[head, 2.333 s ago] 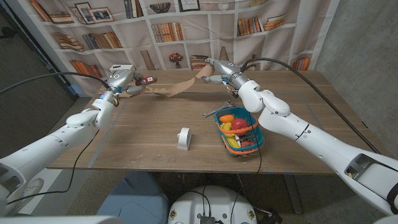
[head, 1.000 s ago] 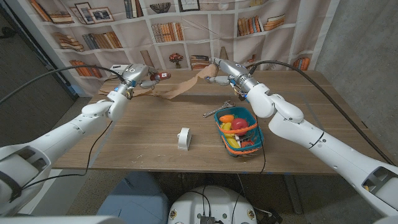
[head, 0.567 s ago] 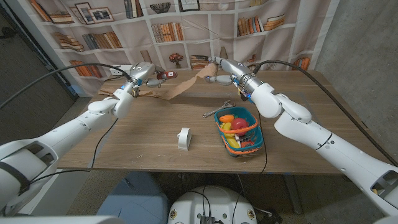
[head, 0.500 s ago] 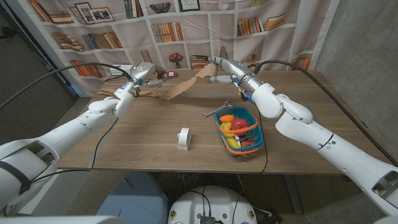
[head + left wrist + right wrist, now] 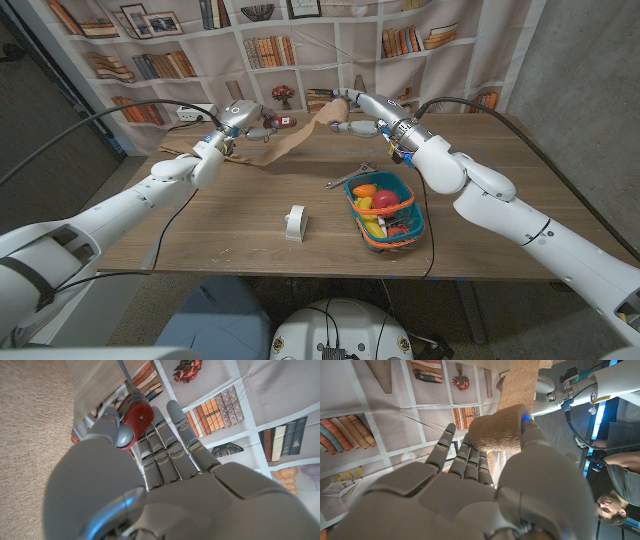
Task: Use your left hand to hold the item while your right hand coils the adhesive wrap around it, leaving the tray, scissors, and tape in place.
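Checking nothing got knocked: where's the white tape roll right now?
In the head view, the white tape roll stands on the table near its front middle, left of the basket.

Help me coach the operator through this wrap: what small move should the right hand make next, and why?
Probably hold the roll steady as the left hand brings the red item toward it, keeping the strip taut. The left hand holds that item above the table's far edge, the right hand holds the roll, and a tan strip spans the gap between them, so bringing the item to the roll looks like the next step.
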